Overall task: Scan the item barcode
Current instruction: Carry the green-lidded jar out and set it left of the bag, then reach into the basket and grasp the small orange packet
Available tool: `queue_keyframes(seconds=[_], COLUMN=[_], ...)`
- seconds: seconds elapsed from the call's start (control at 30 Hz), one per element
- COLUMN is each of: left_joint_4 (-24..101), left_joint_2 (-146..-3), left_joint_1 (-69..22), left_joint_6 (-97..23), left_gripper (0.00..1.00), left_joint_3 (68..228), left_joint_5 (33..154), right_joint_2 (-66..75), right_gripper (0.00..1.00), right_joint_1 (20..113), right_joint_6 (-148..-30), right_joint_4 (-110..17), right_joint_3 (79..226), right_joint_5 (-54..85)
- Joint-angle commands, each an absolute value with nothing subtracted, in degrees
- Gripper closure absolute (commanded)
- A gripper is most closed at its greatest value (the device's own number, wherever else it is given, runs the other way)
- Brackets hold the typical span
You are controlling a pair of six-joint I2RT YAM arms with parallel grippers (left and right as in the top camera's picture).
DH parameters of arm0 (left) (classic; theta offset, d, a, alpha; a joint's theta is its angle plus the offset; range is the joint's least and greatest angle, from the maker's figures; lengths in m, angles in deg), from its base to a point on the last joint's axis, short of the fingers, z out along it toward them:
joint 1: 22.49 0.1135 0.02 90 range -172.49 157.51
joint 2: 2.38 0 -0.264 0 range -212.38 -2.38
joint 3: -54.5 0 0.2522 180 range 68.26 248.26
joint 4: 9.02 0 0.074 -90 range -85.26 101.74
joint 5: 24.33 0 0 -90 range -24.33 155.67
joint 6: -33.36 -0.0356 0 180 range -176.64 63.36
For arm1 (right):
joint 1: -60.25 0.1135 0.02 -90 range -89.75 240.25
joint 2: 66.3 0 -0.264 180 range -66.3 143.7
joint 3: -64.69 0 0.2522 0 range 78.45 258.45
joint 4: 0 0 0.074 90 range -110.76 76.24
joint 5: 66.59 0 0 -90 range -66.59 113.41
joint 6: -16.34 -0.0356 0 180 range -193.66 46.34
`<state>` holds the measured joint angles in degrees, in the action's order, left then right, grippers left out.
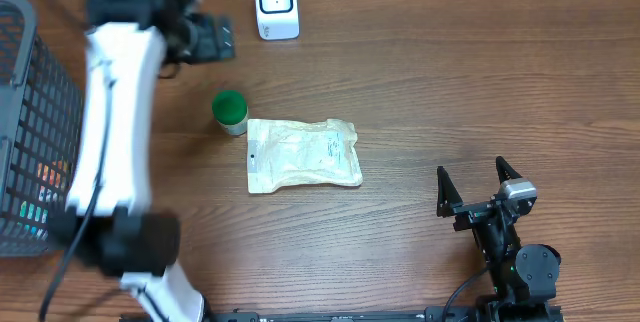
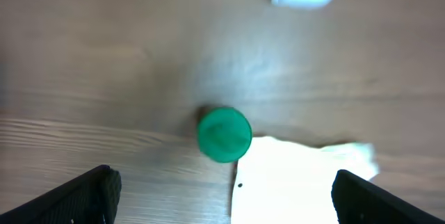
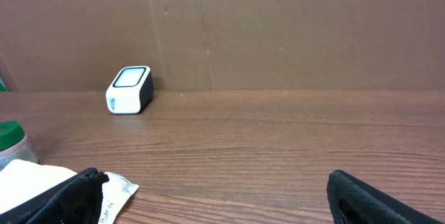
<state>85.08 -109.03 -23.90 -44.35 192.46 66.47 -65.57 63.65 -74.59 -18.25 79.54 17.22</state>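
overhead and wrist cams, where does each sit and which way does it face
Overhead: above the table, looking straight down on scanner, green-capped bottle, pouch and basket; left arm and right gripper show.
Left wrist: raised over the table, facing down at bottle and pouch; left gripper open, tips at the bottom corners.
Right wrist: low by the table, facing level toward the scanner and brown wall; its open fingers at the bottom corners.
Shared: all three see scanner, bottle and pouch.

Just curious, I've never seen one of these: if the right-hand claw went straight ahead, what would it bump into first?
Probably nothing nearby: the right gripper points across bare table to the brown back wall. The scanner sits off to its left.
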Motion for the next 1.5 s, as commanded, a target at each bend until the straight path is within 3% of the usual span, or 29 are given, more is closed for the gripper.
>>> queue_keyframes(seconds=[0.0,0.17,0.37,0.6,1.2,1.47], left_joint_4=[86.4,87.2,84.3,85.7,87.5,91.1], left_joint_2=[-100.7,-95.0,-95.8,-101.4,-123.2,-132.2], left_joint_1=[-18.1,-2.6,19.6,32.2,35.2,33.1], left_joint_6=[-41.8,-33.5,-31.3,-32.5,-54.5,-58.0], left_gripper=[0.01,0.00,0.00,0.00,0.09,0.24], left_joint_3=[194.4,194.4,194.1,194.0,194.0,194.0], left_joint_5=[62.2,63.8,77.9,79.3,78.8,81.8], right_joint_2=[-66.1,-66.1,-66.1,-66.1,-66.1,-66.1], right_gripper=[0.00,0.00,0.00,0.00,0.00,0.00], right_joint_1=[63.5,63.5,63.5,63.5,63.5,63.5], right_joint_6=[-74.9,-74.9,-74.9,-74.9,-74.9,-74.9], right_joint_4=[-18.0,-18.0,-18.0,-18.0,-18.0,-18.0], right_joint_3=[78.9,78.9,78.9,78.9,78.9,78.9], right_joint_5=[16.9,16.9,16.9,16.9,16.9,16.9])
